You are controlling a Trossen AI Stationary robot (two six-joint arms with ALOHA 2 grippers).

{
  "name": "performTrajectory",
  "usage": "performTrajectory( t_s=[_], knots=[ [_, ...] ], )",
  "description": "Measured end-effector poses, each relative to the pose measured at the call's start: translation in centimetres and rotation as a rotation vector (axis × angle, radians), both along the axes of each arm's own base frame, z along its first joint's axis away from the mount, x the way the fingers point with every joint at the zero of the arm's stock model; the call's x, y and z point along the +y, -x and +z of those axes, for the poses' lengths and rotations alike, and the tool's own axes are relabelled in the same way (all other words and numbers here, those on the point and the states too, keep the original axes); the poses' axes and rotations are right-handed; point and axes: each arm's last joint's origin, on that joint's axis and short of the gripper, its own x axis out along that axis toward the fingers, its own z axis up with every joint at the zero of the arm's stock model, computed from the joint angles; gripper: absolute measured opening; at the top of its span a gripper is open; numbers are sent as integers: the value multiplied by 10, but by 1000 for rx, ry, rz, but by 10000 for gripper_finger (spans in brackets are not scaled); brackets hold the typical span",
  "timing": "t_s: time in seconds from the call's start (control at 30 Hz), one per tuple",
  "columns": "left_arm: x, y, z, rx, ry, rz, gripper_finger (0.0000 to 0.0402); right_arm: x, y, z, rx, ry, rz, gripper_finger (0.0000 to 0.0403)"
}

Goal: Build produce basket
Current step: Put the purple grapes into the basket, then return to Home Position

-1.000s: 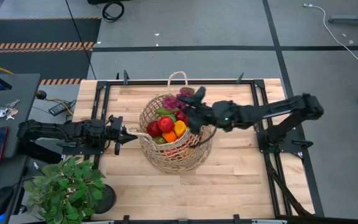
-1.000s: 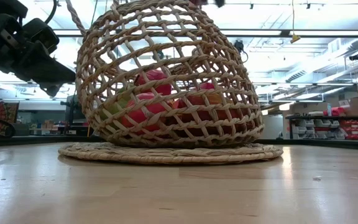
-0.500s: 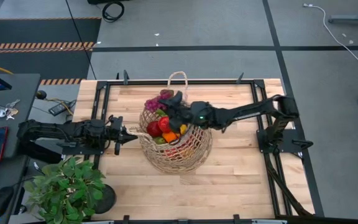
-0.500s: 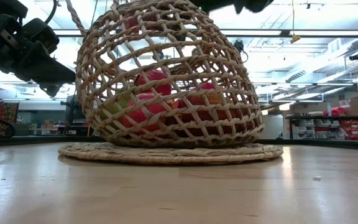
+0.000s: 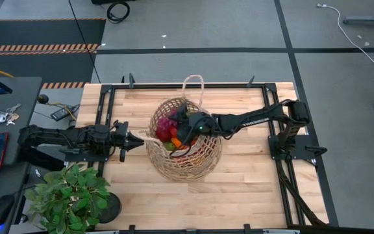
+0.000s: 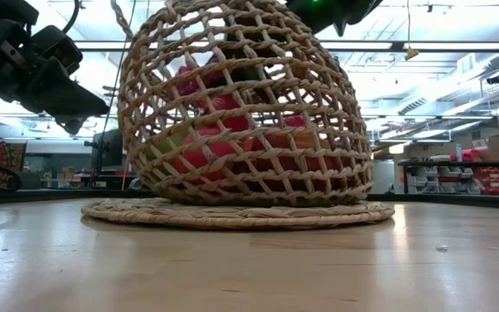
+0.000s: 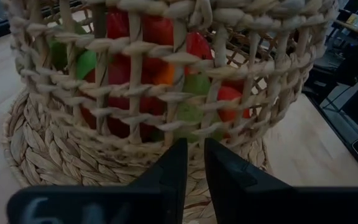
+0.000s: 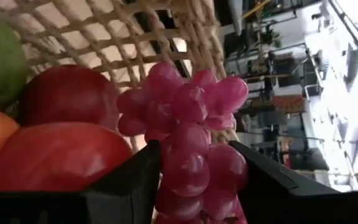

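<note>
Right gripper inside basket, clamped on grapes; left gripper closed at basket's side.

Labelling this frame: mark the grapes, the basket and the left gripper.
grapes (image 8: 188,134): right wrist view, middle of the bunch.
basket (image 6: 232,121): low view, front woven wall.
left gripper (image 7: 189,171): left wrist view, between its shut fingertips.
</note>
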Motion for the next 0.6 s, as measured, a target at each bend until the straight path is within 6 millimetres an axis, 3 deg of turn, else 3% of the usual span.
performTrajectory(
  t_s=[0.17, 0.4, 0.53, 0.6],
  knots=[
    [0, 0, 0, 0, 0, 0, 60, 0, 2, 3, -24, -40, -25, 223],
    [0, 0, 0, -1, 0, 0, 58, -2, 2, 5, -67, -86, -72, 331],
    [0, 0, 0, -1, 0, 0, 63, 5, 4, 24, -171, -16, -111, 388],
    [0, 0, 0, -1, 0, 0, 63, 6, 8, 41, -267, 11, -119, 395]
  ],
)
